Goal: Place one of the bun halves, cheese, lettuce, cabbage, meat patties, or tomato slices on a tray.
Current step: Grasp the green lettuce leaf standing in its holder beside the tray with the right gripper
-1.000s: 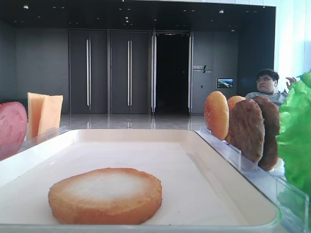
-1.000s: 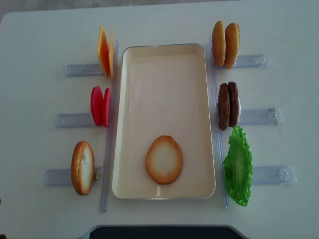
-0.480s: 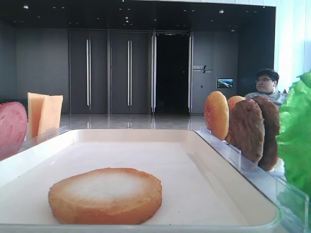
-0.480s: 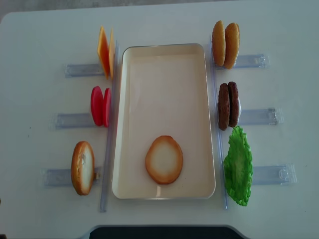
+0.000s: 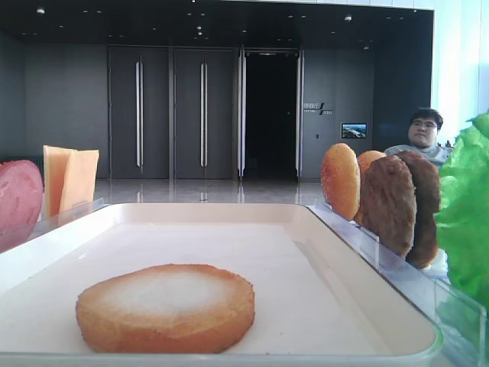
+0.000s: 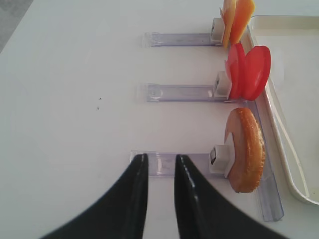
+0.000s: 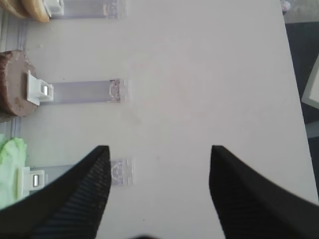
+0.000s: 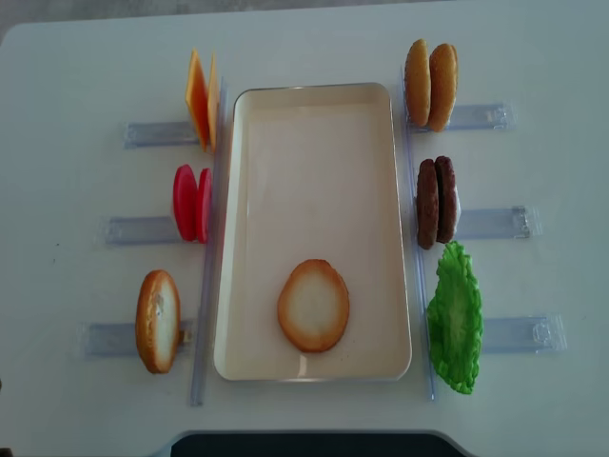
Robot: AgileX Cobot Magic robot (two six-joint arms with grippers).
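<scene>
We see one bun half (image 8: 313, 306) lying flat, pale face up, at the near end of the tray (image 8: 314, 124), which sits mid-worktop (image 8: 76, 67). Our right gripper (image 7: 158, 158) hangs over bare worktop beside the clear racks (image 7: 84, 91), its fingers (image 7: 89, 184) spread wide and holding nothing. Our left gripper (image 6: 160, 163) hovers by another bun half (image 6: 245, 149) standing on edge, its fingers (image 6: 134, 194) nearly pressed together, a thin gap between them, empty.
</scene>
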